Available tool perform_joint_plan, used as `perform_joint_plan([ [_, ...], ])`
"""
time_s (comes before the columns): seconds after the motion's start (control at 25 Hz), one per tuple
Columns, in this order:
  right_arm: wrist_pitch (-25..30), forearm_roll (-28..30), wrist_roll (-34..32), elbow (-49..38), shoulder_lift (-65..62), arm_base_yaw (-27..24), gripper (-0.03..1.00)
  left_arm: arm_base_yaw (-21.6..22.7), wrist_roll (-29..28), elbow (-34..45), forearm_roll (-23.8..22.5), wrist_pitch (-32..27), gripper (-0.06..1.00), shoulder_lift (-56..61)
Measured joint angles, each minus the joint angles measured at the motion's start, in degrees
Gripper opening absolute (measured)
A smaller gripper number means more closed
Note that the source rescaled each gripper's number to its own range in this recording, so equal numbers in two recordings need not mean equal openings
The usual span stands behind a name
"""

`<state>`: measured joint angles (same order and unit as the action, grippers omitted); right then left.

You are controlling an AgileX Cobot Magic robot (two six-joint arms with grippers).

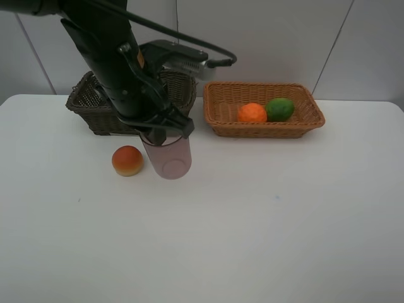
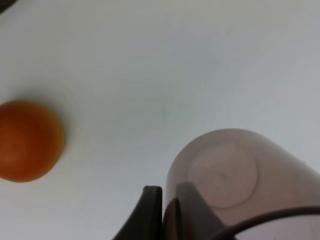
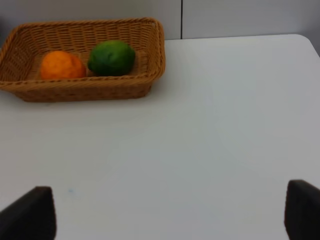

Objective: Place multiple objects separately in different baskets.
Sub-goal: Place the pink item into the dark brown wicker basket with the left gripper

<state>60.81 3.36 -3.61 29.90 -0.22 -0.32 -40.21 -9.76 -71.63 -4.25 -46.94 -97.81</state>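
Left gripper (image 2: 169,212) of mine pinching translucent purple-tinted plastic cup (image 1: 168,156) by its rim, round red-orange fruit (image 1: 127,160) just beside cup

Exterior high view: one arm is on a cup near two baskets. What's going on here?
The left gripper is shut on the rim of the purple-tinted cup, just in front of the dark basket; whether the cup is off the table is unclear. The peach-like fruit sits on the table beside the cup. The mandarin and lime lie in the light basket. The right gripper is open and holds nothing.
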Motion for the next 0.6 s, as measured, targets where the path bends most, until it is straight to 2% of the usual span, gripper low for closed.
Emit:
perform_joint_plan([
  [0.24,0.0,0.0,0.0,0.0,0.0,0.0,0.97,1.44,-0.06,-1.16,0.6,-0.34,0.0,0.56],
  [0.6,0.0,0.0,0.0,0.0,0.0,0.0,0.97,10.33,-0.06,-1.16,0.76,0.05,0.0,0.56],
])
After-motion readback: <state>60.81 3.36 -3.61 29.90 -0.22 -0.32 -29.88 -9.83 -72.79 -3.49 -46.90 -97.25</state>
